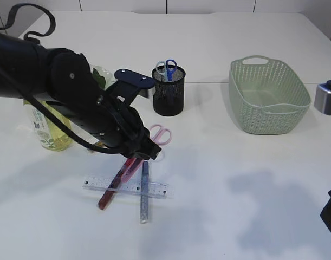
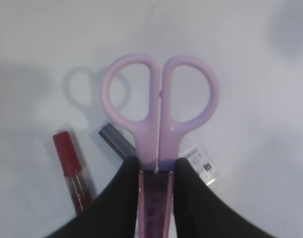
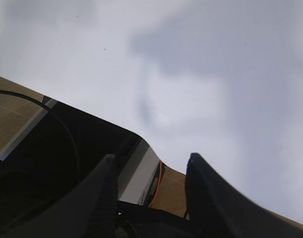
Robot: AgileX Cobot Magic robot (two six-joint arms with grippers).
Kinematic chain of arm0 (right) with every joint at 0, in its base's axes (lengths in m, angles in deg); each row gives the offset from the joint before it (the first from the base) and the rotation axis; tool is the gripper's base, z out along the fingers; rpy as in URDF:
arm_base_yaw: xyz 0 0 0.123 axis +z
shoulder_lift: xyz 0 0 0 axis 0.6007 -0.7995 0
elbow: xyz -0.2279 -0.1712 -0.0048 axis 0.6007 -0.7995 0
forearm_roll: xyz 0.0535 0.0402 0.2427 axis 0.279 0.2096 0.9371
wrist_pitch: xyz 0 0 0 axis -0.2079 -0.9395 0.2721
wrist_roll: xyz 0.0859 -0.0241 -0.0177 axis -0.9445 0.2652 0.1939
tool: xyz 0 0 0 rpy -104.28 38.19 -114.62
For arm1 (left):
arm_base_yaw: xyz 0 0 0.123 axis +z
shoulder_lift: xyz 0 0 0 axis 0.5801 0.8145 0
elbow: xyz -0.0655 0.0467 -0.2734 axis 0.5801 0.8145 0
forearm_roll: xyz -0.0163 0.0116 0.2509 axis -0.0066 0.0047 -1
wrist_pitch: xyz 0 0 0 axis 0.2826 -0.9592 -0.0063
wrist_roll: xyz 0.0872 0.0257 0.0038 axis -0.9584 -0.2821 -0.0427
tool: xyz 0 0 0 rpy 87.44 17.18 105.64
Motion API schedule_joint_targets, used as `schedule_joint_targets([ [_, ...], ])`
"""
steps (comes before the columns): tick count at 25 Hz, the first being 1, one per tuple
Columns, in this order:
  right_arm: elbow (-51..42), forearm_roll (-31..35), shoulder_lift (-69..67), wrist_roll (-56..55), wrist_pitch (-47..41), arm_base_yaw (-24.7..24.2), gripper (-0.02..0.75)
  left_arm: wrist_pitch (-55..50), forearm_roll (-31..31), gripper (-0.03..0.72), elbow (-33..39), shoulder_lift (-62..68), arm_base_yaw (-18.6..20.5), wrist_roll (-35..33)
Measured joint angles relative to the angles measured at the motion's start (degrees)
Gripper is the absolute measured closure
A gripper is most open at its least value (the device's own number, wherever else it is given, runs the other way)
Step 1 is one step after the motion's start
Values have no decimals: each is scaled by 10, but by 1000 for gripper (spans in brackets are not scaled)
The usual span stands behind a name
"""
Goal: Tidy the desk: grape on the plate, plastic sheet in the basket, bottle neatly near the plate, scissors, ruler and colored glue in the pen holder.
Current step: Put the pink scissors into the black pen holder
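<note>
This looks like a lab or test bench staged as an office desk. A plain white counter carries desk goods: a black mesh pen holder, a clear ruler, pink scissors and a green basket. Pale wall panels run behind; the right wrist view shows what may be brown flooring, though blurred.

Between the left gripper's fingers sit the scissors, handles ahead of the fingertips, with two glue sticks to their left and the ruler beneath to the right.
</note>
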Motion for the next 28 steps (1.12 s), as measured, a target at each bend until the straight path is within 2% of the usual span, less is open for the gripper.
schedule_joint_targets([
  [9,0,0,0,0,0,0,374,95,22,545,0,0,3,0],
  [28,0,0,0,0,0,0,374,448,46,546,0,0,3,1],
])
